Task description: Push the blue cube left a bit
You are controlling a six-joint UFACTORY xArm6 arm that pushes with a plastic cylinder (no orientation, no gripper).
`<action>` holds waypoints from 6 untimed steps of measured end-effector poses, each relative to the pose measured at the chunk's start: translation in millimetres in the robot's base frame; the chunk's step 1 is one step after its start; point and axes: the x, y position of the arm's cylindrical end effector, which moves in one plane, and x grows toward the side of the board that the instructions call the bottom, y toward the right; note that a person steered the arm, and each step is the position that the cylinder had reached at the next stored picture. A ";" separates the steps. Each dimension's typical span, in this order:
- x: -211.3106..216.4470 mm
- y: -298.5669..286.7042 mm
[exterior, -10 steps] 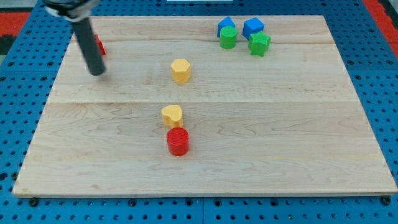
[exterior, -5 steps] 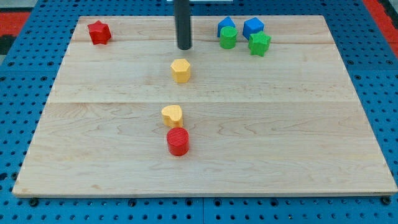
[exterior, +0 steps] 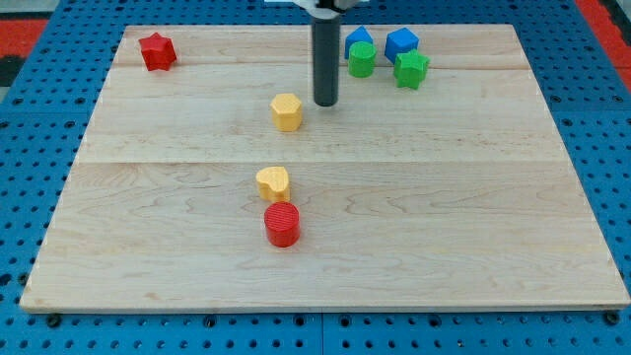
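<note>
From my tip point(exterior: 325, 103) I see bare board toward the view's right and bottom, while the yellow hexagon block point(exterior: 287, 111) sits just beside it on the left and the green cylinder point(exterior: 362, 60) (blue triangle block point(exterior: 401, 43) behind) crowds the upper right.

A light wooden board point(exterior: 325, 247) made of long planks lies flat. Under it is a blue sheet point(exterior: 30, 197) full of little holes. Red patches point(exterior: 22, 35) show past the top corners. The light is bright and even.
</note>
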 end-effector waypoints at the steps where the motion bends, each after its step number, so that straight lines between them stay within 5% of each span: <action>1: 5.1 34.0; 3: -3.8 207.8; 4: -79.1 196.7; 6: -109.2 94.7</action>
